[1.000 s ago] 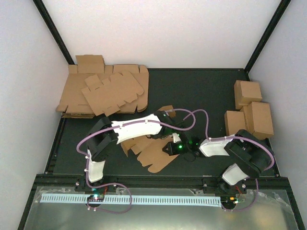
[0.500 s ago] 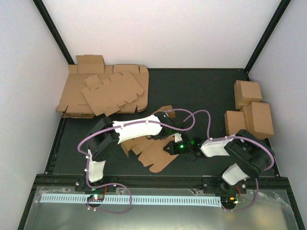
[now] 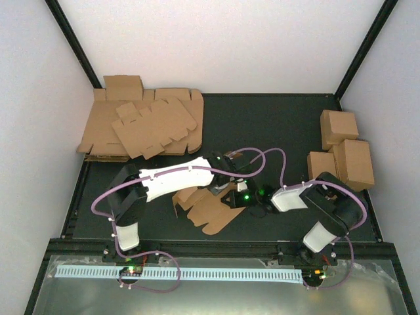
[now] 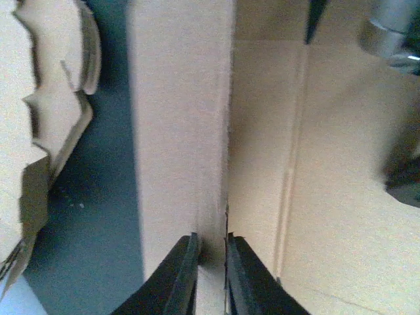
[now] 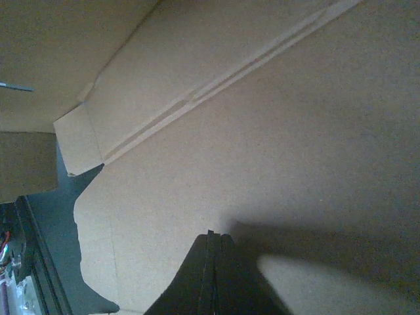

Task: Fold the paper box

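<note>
The paper box (image 3: 209, 213) lies as a brown die-cut blank in the middle of the dark table, partly under both arms. My left gripper (image 3: 226, 184) reaches over its far side. In the left wrist view an upright flap (image 4: 180, 118) stands edge-on between the fingers of this gripper (image 4: 210, 239). The fingers stand a little apart, and the flap's edge lies against the right one. My right gripper (image 3: 236, 199) comes in from the right. It is shut, with its tip (image 5: 215, 235) pressed on a flat creased panel (image 5: 275, 131) and nothing between its fingers.
A thick heap of flat cardboard blanks (image 3: 141, 125) fills the back left corner. Several folded boxes (image 3: 344, 154) stand against the right wall. The table's front rail (image 3: 216, 244) runs just behind the arm bases.
The left arm has shifted left and lower, and its jaws have parted slightly. The blank has slid a little to the left. The raised flap by the left wrist now shows only partly from above.
</note>
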### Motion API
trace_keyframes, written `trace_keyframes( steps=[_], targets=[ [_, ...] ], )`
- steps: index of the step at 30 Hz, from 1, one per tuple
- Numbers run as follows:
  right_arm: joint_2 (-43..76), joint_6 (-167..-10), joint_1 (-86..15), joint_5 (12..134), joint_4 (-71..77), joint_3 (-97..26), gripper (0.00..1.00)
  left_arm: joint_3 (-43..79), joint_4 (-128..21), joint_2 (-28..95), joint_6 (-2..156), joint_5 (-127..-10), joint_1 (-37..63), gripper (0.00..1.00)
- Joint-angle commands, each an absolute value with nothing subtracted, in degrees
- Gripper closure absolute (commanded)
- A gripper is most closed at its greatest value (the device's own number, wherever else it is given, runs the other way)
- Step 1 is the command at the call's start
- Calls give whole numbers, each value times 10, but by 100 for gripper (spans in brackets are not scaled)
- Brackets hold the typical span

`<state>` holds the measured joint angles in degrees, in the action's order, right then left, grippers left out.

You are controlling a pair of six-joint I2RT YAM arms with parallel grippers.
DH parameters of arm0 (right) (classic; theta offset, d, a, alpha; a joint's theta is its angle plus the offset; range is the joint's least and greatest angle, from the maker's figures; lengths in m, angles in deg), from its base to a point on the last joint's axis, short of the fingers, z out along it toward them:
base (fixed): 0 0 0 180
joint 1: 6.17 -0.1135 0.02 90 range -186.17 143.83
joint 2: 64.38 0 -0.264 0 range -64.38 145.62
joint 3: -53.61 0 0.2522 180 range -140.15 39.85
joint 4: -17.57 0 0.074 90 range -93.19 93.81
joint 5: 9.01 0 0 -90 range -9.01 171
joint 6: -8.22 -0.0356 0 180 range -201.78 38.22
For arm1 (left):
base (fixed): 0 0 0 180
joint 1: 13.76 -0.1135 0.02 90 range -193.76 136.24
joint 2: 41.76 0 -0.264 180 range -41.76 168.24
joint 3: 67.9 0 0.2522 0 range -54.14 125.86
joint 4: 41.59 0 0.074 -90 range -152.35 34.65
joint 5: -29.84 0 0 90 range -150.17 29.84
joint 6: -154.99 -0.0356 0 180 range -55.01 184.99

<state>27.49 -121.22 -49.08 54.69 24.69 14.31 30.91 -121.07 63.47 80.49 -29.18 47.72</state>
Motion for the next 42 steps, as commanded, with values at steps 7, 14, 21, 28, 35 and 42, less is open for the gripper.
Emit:
trace_keyframes(
  steps=[7, 14, 21, 28, 35, 42],
  targets=[
    [293, -1193, -481, 568, 222, 134, 98, 237, -1092, 553, 764, -552, 400, 61],
    [263, -1123, -456, 600, 130, 116, 98, 153, -997, 492, 744, -738, 299, 52],
    [278, -1098, -442, 595, 118, 105, 98, 131, -965, 436, 739, -839, 243, 48],
    [253, -1107, -439, 547, 155, 108, 95, 95, -937, 423, 745, -907, 184, 49],
    [207, -1123, -439, 538, 143, 89, 94, 86, -917, 376, 758, -934, 151, 50],
    [173, -1158, -439, 532, 167, 88, 92, 49, -893, 382, 764, -991, 122, 52]
  ],
)
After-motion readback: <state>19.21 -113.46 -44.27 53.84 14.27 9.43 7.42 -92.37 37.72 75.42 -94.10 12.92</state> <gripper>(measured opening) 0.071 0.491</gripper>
